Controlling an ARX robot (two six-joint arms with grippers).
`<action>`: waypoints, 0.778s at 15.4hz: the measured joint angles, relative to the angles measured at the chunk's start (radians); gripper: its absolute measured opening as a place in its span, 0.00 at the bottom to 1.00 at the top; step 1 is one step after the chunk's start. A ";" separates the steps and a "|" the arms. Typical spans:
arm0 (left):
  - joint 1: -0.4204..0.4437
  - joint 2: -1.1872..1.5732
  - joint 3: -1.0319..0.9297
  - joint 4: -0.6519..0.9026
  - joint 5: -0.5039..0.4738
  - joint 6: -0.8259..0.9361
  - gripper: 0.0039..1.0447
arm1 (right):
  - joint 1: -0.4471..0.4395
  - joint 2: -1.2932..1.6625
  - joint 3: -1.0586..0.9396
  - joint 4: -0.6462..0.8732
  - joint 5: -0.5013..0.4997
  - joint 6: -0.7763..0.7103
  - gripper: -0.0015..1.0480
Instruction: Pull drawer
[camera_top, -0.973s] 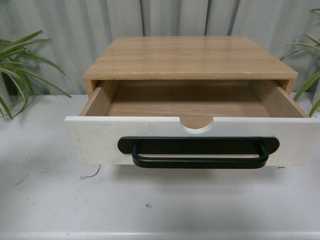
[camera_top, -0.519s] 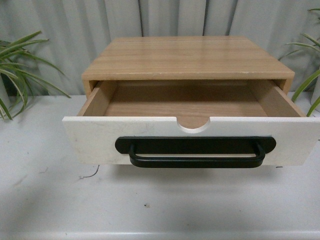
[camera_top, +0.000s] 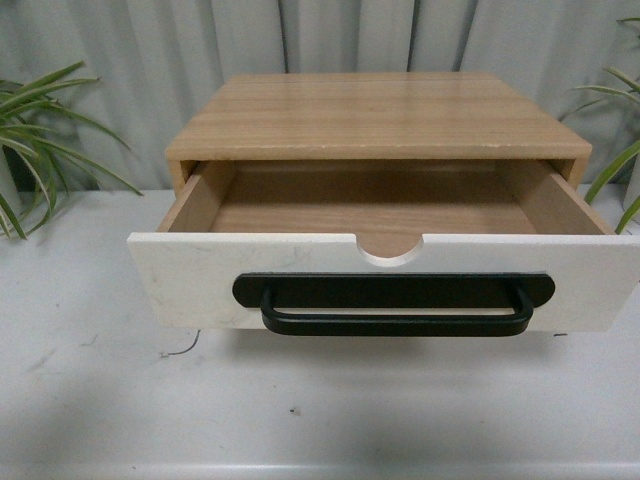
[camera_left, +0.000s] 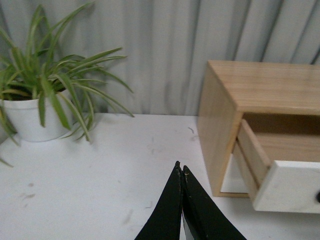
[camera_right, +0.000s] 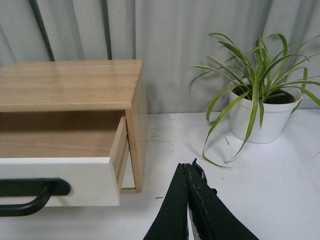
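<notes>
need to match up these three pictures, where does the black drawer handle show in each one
Front view: the handle runs across the middle of the white drawer front, low in the picture.
Left wrist view: only a dark sliver at the picture's edge.
Right wrist view: one end shows on the white front, cut off by the edge.
Shared landmark: the wooden cabinet top.
</notes>
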 joint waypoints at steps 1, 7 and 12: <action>-0.022 -0.034 -0.008 -0.019 0.002 0.002 0.01 | 0.000 -0.029 -0.008 -0.021 0.000 0.000 0.02; -0.014 -0.179 -0.046 -0.108 -0.013 0.004 0.01 | 0.000 -0.169 -0.051 -0.102 0.002 0.001 0.02; -0.014 -0.390 -0.045 -0.369 -0.013 0.004 0.01 | 0.000 -0.362 -0.050 -0.325 0.002 0.001 0.02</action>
